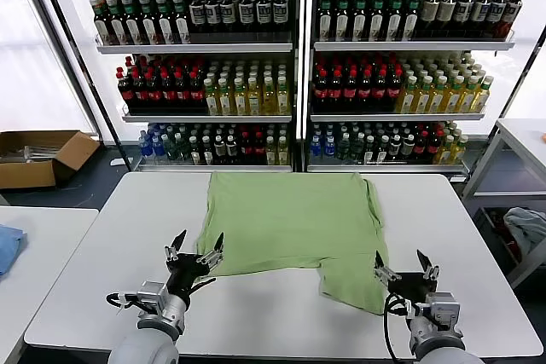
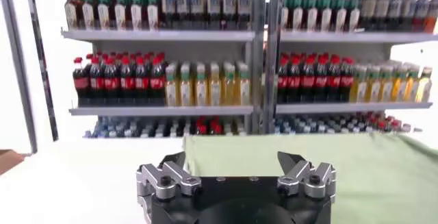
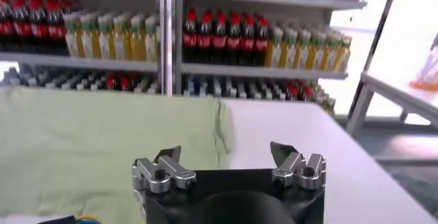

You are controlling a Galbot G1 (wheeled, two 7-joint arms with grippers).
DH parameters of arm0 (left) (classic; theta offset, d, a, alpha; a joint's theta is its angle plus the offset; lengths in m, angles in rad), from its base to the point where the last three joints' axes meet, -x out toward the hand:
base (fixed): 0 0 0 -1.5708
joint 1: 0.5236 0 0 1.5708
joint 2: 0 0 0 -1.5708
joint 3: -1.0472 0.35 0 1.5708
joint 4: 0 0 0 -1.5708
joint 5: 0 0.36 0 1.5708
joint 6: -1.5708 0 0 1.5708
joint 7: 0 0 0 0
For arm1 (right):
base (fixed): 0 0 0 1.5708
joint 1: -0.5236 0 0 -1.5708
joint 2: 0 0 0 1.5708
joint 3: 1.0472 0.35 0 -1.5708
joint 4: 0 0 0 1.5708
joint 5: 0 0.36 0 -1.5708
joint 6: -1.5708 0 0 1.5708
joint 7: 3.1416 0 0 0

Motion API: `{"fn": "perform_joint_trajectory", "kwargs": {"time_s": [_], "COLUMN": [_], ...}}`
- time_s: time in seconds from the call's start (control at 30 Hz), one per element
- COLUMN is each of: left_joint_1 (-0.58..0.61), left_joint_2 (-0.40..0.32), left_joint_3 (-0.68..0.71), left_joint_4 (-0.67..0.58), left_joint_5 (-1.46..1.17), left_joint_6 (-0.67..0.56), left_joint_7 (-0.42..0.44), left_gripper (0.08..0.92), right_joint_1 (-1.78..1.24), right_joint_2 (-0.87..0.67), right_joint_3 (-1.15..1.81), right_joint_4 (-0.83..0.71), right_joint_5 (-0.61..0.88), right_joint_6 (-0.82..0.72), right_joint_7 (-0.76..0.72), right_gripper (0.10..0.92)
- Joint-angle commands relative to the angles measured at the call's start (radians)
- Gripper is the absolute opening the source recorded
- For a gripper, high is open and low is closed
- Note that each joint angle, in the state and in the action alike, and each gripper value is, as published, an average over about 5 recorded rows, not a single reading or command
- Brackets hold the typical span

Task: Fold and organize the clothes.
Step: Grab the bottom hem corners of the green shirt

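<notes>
Showing one green shirt (image 1: 290,223), two open pincers

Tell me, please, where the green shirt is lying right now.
In the head view, the green shirt lies spread across the middle of the white table, its near edge between the open left pincer and right pincer.

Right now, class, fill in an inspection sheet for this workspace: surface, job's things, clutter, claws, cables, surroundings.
Surface: white table, shirt spread on it.
Job's things: light green shirt lying flat, plain side up, one corner near the right claw.
Clutter: nothing seen on this table.
Claws: left claw open at the shirt's near left edge; right claw open at its near right corner; neither holds anything.
Cables: black cable by the left wrist, another by the right.
Surroundings: shelves of bottles behind, cardboard box on the floor, side tables with cloths.
</notes>
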Motion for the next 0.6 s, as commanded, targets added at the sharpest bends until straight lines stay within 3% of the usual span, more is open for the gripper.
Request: {"fn": "perform_joint_trajectory", "kwargs": {"time_s": [0.03,0.6], "left_joint_1": [-0.002,0.003], "left_joint_2": [0.015,0.052], "left_joint_3": [-0.001,0.001], "left_joint_4": [0.022,0.053], "left_joint_5": [-0.003,-0.037], "left_joint_6": [0.055,0.089], "left_joint_7": [-0.008,-0.011], "left_gripper": [0.823,0.823], "right_joint_1": [-0.014,-0.016], "right_joint_2": [-0.007,0.030], "right_joint_3": [-0.019,-0.090], "right_joint_4": [-0.026,-0.066], "right_joint_5": [0.011,-0.051], "right_joint_6": [-0.001,-0.002], "right_joint_7": [0.022,0.025], "right_gripper": [0.823,0.823]}}
